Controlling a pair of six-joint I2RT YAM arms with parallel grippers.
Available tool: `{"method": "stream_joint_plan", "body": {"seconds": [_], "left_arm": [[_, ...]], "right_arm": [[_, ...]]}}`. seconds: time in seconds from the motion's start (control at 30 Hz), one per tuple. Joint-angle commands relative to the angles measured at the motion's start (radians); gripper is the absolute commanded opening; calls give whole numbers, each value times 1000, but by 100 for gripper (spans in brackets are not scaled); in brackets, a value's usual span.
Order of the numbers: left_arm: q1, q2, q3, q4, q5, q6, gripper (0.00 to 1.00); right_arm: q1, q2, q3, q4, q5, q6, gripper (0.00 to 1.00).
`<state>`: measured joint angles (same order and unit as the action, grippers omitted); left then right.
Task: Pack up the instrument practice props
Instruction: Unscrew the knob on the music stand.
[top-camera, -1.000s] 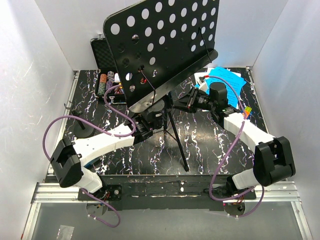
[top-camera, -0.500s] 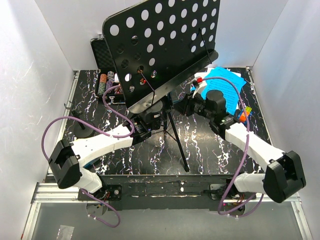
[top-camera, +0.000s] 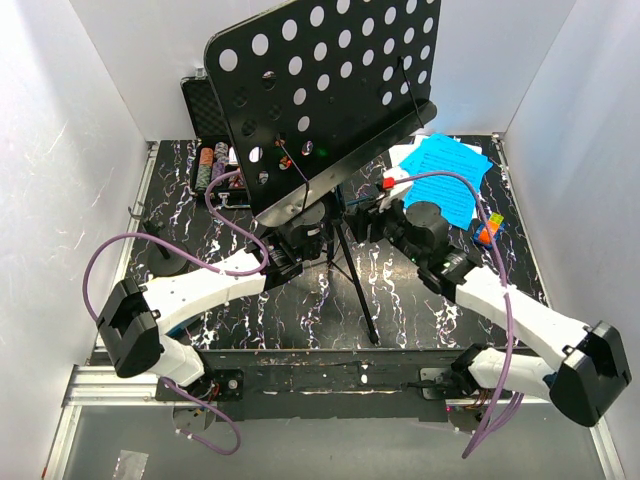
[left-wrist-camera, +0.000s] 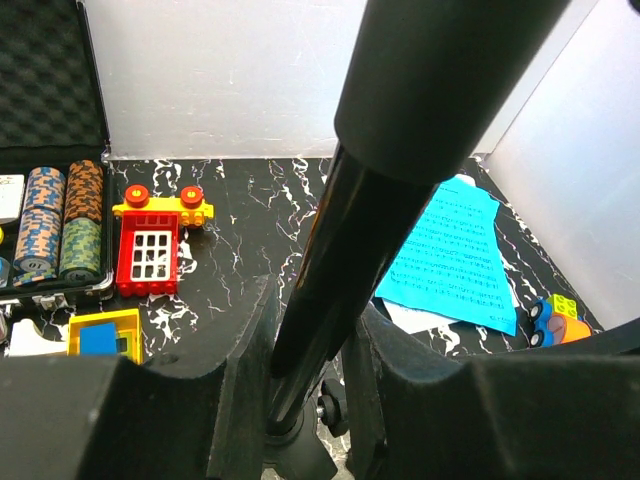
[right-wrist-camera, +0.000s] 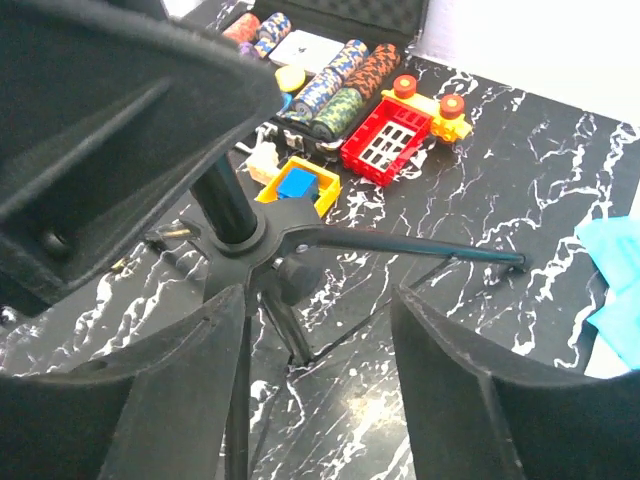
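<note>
Setting: white-walled booth around a black marbled desk (top-camera: 420, 300), with both arm bases at 6 o'clock.
Music stand: the black music stand (top-camera: 330, 90) is upright near the middle of the desk. Its hole-punched tray tilts over both wrists and its tripod legs are spread.
Left gripper: my left gripper (left-wrist-camera: 305, 400) is clamped on the stand's pole just above the hub, same as a second ago. It is what steadies the stand.
Right gripper: my right gripper (right-wrist-camera: 320, 400) is open with nothing between the fingers, pointed at the tripod hub (right-wrist-camera: 250, 240) from the 3 o'clock side.
Change: over the last second the right wrist mainly turned, staying close to the hub. Its fingers also went from nearly together to wide apart.
Meaning: I read this as lining up for a second hold low on the stand, probably to fold the legs. No grip there now, so the packing has hardly begun.
Leg: one tripod leg (right-wrist-camera: 420, 245) runs out flat toward 3 o'clock, clear of the fingers.
Other props: the pages lie at 2 o'clock, and the small round-based mic stand (top-camera: 168, 262) sits at 9 o'clock. I cannot make out the microphone for certain.
Leave alone: poker chip case (top-camera: 205, 130) at 11 o'clock and the red window block (right-wrist-camera: 390, 135) beside it.
</note>
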<state>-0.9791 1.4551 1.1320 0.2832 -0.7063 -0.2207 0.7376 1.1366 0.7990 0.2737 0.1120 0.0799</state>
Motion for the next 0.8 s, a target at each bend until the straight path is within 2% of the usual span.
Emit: {"method": "stream_joint_plan", "body": {"seconds": [0.0,0.07,0.17,0.2,0.3,0.53,0.77], "left_arm": [[-9,-19,-35,-68,10,-54,0],[-10,-22,-34,-69,11,-45,0],[-9,-38,-40,-72,33,-28,0],[-9,-45,-43,-73,47,-23,0],[-9,-62,-63,-55,91,-3,0],[-9,-78,-87,-35,172,14,0],[-9,-78,-92,-22,192,24,0]], "right_arm": [[-27,-86,95,-158,6,265,75],[-64,-81,129,-229,-73,395,80],[-180,-11,187,-335,-318,613,85],[-234,23,193,-329,-466,677,86],[-342,119,175,-214,-729,877,87],[-371,262,210,-105,-939,1032,87],[-371,336,203,-19,-1029,1127,70]]}}
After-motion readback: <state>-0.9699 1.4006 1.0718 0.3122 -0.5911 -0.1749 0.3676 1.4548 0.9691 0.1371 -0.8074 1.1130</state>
